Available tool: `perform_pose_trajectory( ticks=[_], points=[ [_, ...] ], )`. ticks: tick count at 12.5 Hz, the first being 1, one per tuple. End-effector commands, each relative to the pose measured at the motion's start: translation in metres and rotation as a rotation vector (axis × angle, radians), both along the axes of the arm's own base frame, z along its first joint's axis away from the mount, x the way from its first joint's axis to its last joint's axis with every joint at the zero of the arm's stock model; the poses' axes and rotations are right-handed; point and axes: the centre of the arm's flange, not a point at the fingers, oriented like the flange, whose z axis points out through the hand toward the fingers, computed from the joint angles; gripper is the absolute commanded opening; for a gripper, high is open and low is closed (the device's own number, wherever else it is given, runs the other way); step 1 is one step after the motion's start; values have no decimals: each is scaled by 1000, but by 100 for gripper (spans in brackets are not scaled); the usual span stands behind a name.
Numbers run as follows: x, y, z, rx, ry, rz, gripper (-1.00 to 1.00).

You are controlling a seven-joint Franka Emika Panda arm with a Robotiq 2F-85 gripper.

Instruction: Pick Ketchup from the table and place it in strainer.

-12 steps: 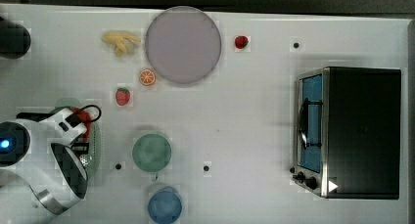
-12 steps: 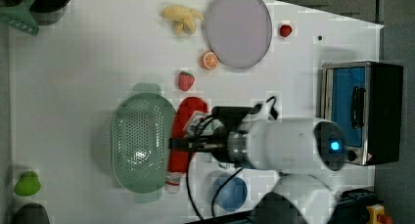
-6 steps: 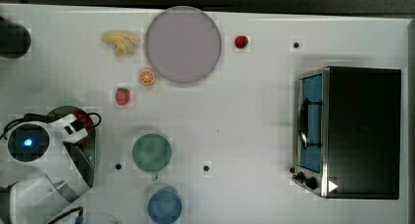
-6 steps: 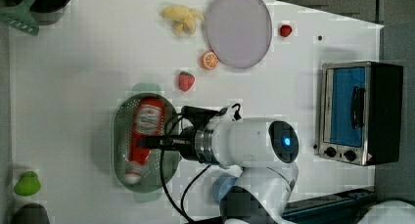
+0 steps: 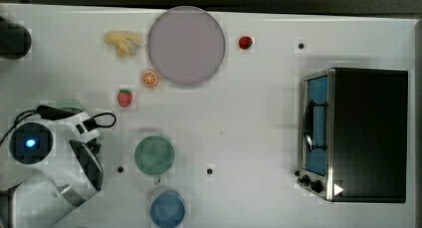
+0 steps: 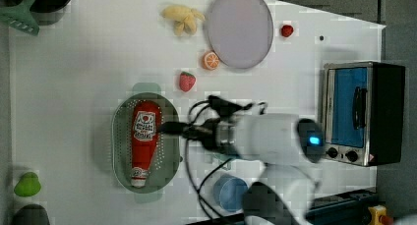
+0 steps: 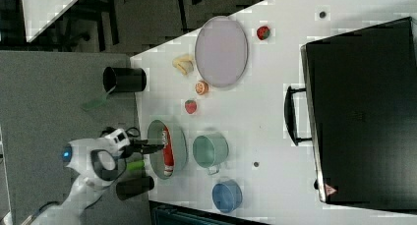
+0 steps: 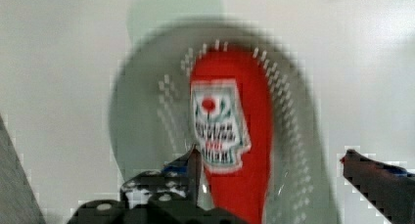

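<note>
A: Wrist view: the slim red plastic ketchup bottle (image 8: 244, 136) lies flat inside the pale mint-green oval plastic strainer (image 6: 120, 136).

B: And the black pincer (image 8: 274, 170)?

A: Spread apart, holding nothing, straddling the bottle's long axis directly above it.

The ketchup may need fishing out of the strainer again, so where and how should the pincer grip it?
Probably from straight above, across the labelled mid-body of the ketchup: it lies flat along the strainer, whose walls block any sideways approach.
</note>
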Motion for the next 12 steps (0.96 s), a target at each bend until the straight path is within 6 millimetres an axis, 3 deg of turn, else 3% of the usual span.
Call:
perform_pose_trajectory(
  ticks=[1,4,8,10,12],
  points=[
    [41,-42,112,-18,-171,-185,100],
    [52,-118,182,-111,-133,-353,100],
    [42,-221,274,-134,-18,-553,100],
    [36,-268,306,-133,14,-623,100],
    [32,-304,324,-127,27,-642,100]
  ],
)
